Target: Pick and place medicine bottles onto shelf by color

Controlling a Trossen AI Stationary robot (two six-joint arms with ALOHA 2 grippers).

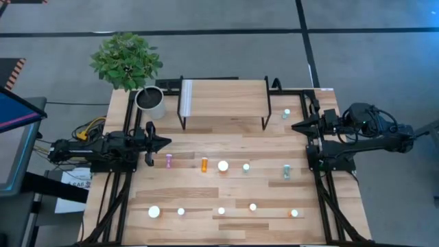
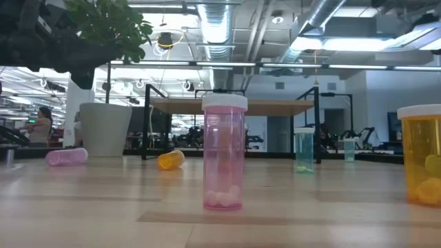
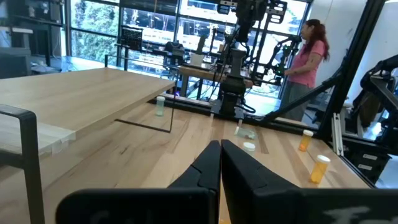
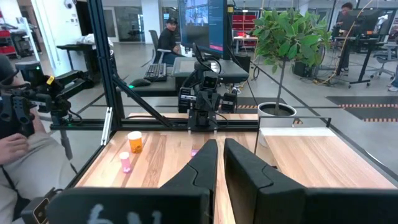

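Observation:
The shelf, a light wood top on black legs, stands at the table's far middle. Medicine bottles are scattered over the table. A pink one and a teal one lie on their sides, and an orange one lies between them. Another teal bottle stands by the shelf's right legs. A row of several white-capped bottles runs along the near edge. My left gripper is shut at the table's left edge, pointing level over it. My right gripper is slightly open at the right edge, raised. Neither touches anything.
A white plant pot with a leafy plant stands left of the shelf. In the low view an upright pink bottle and an orange bottle stand close to the camera. People show in the room beyond the table.

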